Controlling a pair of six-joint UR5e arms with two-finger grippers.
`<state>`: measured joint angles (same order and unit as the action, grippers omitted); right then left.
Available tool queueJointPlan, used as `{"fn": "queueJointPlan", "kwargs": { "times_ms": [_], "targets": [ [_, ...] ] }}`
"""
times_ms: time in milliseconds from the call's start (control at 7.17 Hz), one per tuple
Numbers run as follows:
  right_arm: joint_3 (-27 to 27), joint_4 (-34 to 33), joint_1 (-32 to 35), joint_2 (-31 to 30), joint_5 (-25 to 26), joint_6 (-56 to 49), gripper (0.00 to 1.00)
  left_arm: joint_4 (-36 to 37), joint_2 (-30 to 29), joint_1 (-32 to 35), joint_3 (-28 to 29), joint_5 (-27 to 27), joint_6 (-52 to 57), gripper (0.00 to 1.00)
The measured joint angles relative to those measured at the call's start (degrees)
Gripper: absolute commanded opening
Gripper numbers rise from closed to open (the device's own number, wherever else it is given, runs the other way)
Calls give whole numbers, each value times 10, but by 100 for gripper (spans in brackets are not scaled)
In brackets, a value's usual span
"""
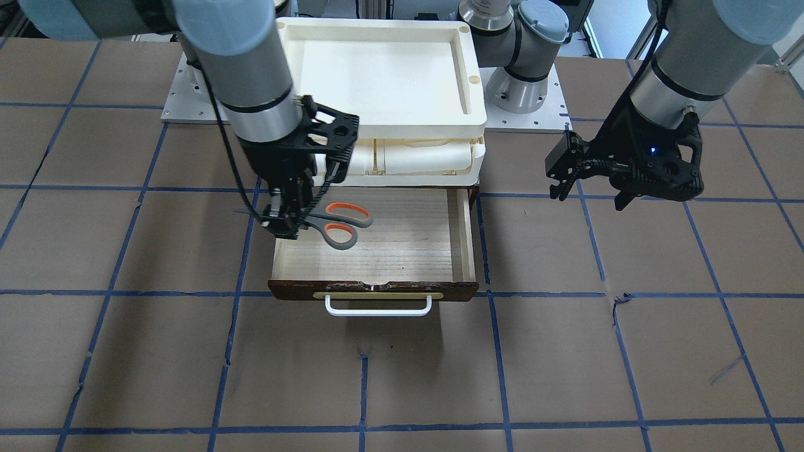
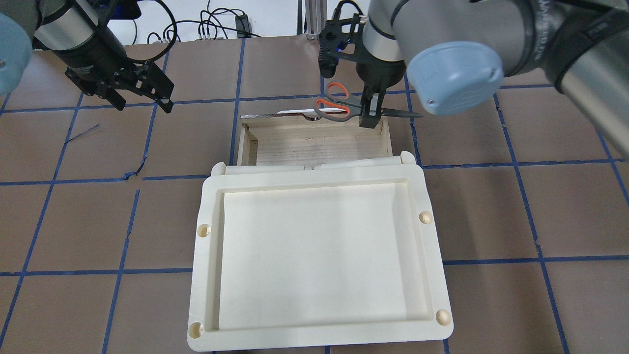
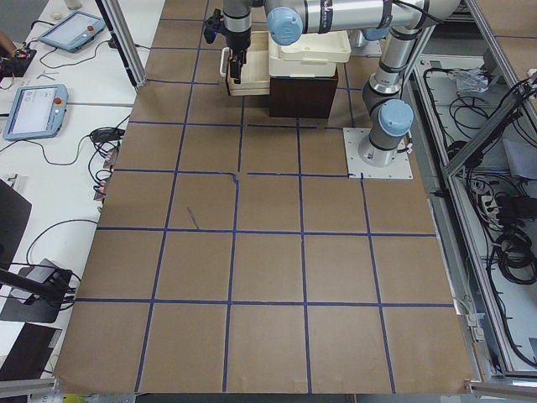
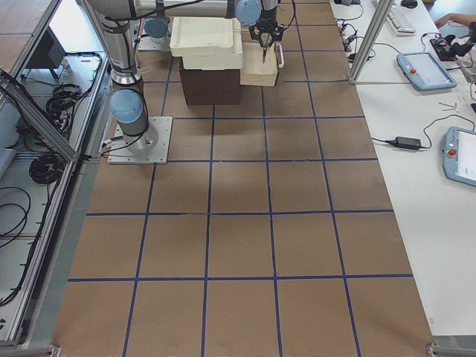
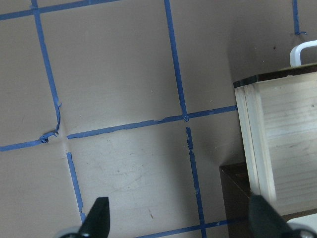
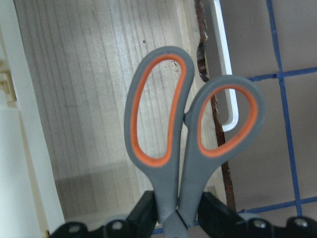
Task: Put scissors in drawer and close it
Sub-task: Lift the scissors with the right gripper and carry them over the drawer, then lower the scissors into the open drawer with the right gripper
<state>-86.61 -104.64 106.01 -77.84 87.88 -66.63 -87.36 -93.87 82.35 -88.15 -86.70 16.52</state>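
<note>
Seen from across the table, the right gripper (image 1: 286, 220) hangs straight down over the open drawer (image 1: 465, 233), at its 9 o'clock end. Its fingers are clamped on the scissors (image 1: 336, 225) just behind the pivot. The long axis runs along the drawer's width. The orange loops point to 3 o'clock over the planks, and the blade tip points to 9 o'clock, poking out past the side wall. The left gripper (image 1: 587, 196) hovers well off at 3 o'clock, pointing down and holding nothing.

From overhead it all mirrors. The scissors (image 2: 336, 105) stretch from 9 to 3 o'clock under the right gripper (image 2: 369, 117), with the blade overhanging the drawer (image 2: 314, 147) wall. The left gripper (image 2: 143, 104) sits far out at 9 o'clock, fingers spread.

From either table end the grip is too small to read.

The left wrist view shows the fingertips (image 5: 99, 215) apart over bare table, with the drawer (image 5: 282, 124) side at 3 o'clock.

In the right wrist view the scissors (image 6: 190, 129) rise toward 12 o'clock from the closed fingers (image 6: 141, 213). One loop lies over planks, the other over the white bar handle (image 6: 221, 59).

I'd say the right arm, plainly the nearer, should slide toward the drawer's middle before lowering, or the blade may catch the wall.
</note>
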Motion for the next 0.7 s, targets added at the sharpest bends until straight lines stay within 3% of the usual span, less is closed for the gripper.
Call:
{"fn": "queueJointPlan", "kwargs": {
  "times_ms": [698],
  "targets": [
    [28,-32,64,77,21,1,7,0,0,0,0,0,0,100]
  ]
}}
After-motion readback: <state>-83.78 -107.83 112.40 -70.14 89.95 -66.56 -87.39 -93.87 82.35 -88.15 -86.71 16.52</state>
